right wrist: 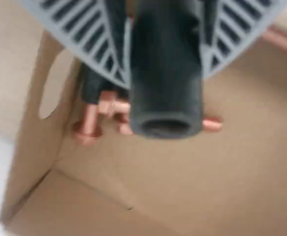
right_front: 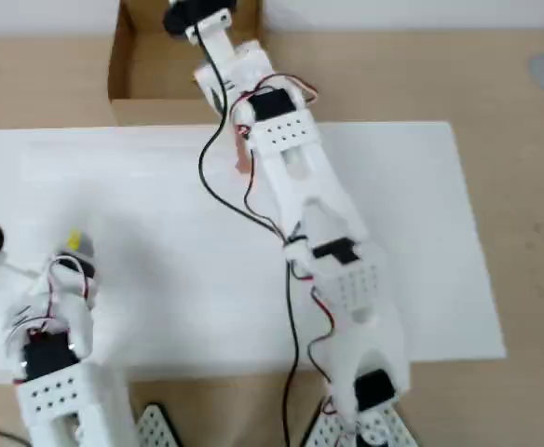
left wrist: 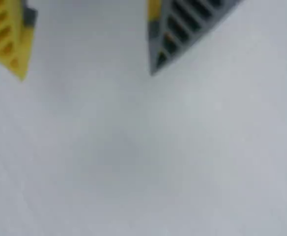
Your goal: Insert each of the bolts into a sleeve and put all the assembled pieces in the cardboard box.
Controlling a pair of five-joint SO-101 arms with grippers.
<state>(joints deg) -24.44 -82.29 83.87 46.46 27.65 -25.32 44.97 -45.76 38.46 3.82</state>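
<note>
Right claw (right wrist: 165, 73) clamped on a dark sleeve (right wrist: 165, 108) inside the cardboard box (right wrist: 30, 147).
The dark sleeve sits tight between the two fingers, its open end toward the box floor. Whether a bolt is inside it cannot be told. Under it, copper-coloured bolts (right wrist: 106, 110) and a second sleeve (right wrist: 92, 86) lie against the box wall. The box stands at the desk's (right_front: 523, 186) far edge, beyond the white sheet (right_front: 160, 186). The left claw (left wrist: 87, 73) is spread wide with nothing in it, over the sheet toward the desk's near-left corner.
</note>
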